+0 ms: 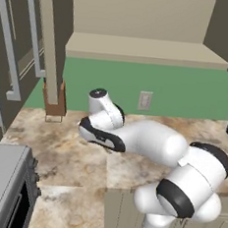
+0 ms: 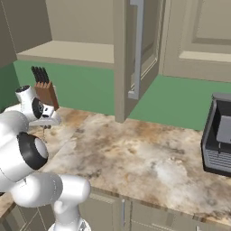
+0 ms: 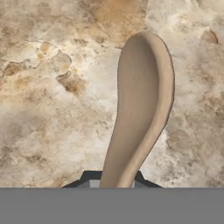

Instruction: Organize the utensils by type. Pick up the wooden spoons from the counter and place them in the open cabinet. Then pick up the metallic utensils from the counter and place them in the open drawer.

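Hand view: tool clenched on slim handle of tan wooden spoon w/ oval bowl, held over beige-brown marbled stone table. Open dark grey-brown wall cabinet: beige shelf bare. Arm bent low over table.

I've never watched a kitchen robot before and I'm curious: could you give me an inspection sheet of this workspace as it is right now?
Surface: marbled counter, bare around the arm.
Job's things: tan wooden spoon gripped by its handle, bowl pointing away; cabinet door open, shelf plain.
Clutter: knife block by the wall; dark toaster-like appliance at the counter's end.
Grippers: pincer shut on the spoon.
Cables: nothing seen.
Surroundings: green wall, wall outlet, beige lower cabinets.
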Available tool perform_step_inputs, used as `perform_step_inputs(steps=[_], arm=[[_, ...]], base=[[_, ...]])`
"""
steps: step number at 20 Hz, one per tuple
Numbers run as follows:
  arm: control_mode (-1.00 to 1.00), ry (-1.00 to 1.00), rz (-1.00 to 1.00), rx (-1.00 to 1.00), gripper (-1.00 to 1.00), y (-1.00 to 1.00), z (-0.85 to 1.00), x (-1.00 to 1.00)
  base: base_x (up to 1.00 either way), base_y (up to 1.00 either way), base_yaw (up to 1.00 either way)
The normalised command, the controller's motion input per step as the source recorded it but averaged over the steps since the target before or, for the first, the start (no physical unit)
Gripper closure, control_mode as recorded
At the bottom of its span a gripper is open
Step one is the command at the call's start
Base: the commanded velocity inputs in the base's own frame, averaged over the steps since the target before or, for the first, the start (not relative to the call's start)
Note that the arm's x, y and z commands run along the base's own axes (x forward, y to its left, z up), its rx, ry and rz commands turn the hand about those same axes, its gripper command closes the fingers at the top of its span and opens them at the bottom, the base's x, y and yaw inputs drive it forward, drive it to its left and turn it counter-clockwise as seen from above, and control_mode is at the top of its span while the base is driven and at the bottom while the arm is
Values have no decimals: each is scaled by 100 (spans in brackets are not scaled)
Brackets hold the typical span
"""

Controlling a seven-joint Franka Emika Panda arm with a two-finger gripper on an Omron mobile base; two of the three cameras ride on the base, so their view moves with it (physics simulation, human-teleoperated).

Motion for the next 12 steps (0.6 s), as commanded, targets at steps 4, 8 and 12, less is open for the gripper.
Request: perform_step_inputs(steps=[4,8,12], arm=[[-100,-21,0,-15,100,-4,64,0],[-100,-1,-3,-11,100,0,73,2],[-100,0,3,-20,100,-5,61,0]], base=[[0,0,0],[0,0,0],[0,0,0]])
